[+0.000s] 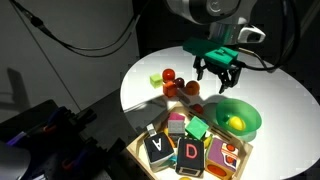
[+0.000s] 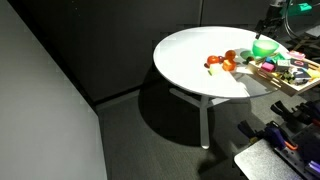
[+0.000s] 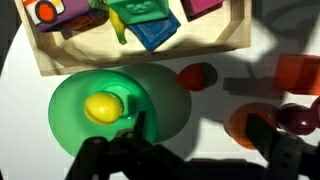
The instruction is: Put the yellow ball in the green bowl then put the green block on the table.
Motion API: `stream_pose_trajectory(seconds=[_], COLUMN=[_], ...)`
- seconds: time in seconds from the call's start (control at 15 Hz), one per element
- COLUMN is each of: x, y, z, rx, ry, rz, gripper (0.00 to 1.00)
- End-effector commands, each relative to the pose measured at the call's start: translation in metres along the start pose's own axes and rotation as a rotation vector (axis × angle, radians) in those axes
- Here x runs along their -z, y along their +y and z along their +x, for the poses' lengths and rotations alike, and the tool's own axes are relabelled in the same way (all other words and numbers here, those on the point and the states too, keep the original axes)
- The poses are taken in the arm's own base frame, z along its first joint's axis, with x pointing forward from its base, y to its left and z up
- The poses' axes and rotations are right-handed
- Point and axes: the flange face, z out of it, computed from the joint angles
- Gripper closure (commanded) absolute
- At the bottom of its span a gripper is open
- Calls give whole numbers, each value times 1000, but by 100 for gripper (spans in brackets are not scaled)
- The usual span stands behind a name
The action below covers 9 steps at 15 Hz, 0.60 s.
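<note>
The yellow ball [image 1: 236, 123] lies inside the green bowl [image 1: 249, 110] on the white round table [image 1: 275, 85]. In the wrist view the ball [image 3: 103, 107] rests left of centre in the bowl [image 3: 165, 100]. My gripper [image 1: 218, 72] hangs open and empty above the table, just beside and above the bowl; in the wrist view its fingers [image 3: 200, 140] straddle the bowl's right rim and the table beside it. The green block [image 1: 197, 127] sits on top of other blocks in the wooden tray [image 1: 140, 150], and it also shows in the wrist view [image 3: 140, 10]. The bowl [image 2: 264, 47] shows small in an exterior view.
The tray holds dark blocks marked A [image 1: 158, 148] and D [image 1: 190, 152] and several coloured blocks. Red and orange balls [image 1: 170, 75] lie on the table by the gripper; a red one [image 3: 197, 76] lies beside the bowl. The table edge [image 2: 185, 85] drops to a dark floor.
</note>
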Motion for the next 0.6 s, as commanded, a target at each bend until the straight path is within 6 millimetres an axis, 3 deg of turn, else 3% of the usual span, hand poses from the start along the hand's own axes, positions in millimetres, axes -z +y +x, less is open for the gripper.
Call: stream_pose_trajectory(seconds=[0.0,0.53], x=[18,32], y=[-12,-29], z=[-22,-59], rx=[20,85], ry=[30,72], rz=[8,11], gripper=[0,0])
